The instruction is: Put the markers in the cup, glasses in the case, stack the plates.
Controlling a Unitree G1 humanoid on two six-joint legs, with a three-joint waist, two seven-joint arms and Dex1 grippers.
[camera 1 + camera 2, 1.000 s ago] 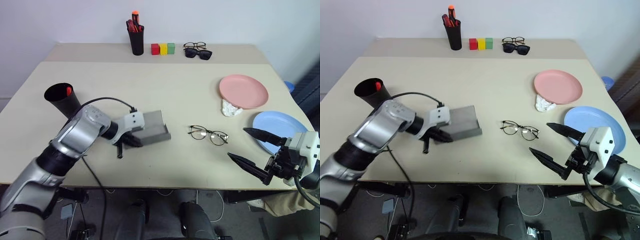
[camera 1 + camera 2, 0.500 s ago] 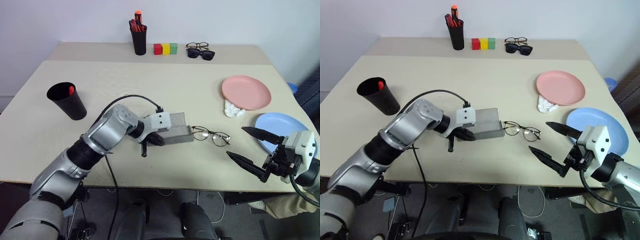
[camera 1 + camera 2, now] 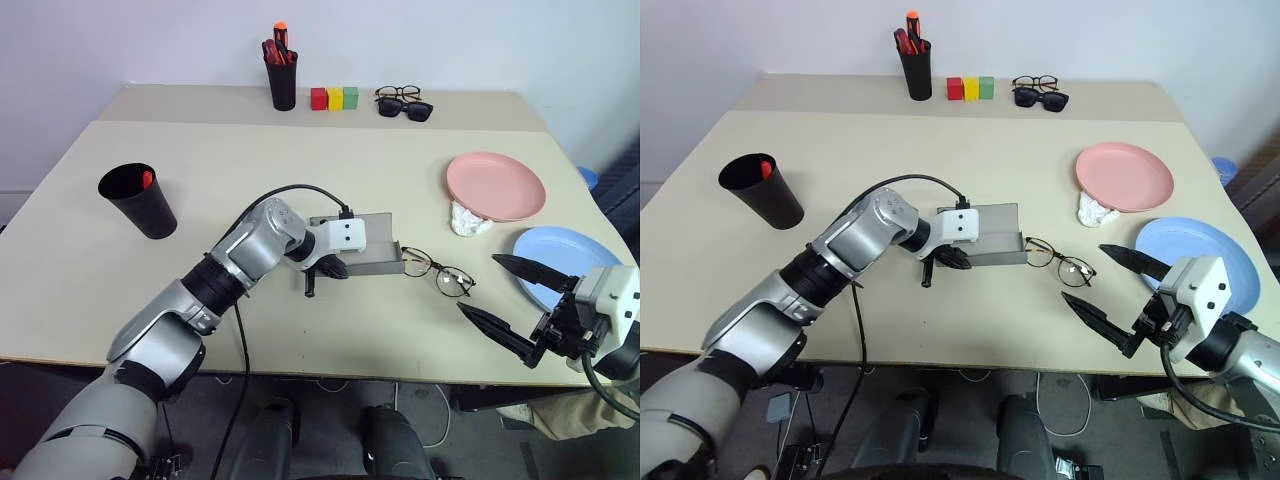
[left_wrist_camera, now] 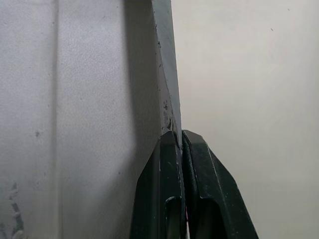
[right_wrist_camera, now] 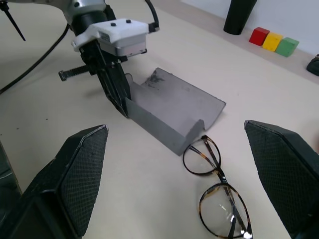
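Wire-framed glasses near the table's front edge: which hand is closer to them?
Left. The left hand is shut on the grey case, whose end touches the glasses; the right hand hangs open, apart from them.

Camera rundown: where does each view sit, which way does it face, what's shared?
Head stereo pair: forward-down over the beige table; both arms show.
Left wrist: along shut left gripper, pinching the open grey spectacle case wall.
Right wrist: between open right gripper fingers, toward case and thin wire-framed glasses.
Shared: case; both wrist views show the left gripper.
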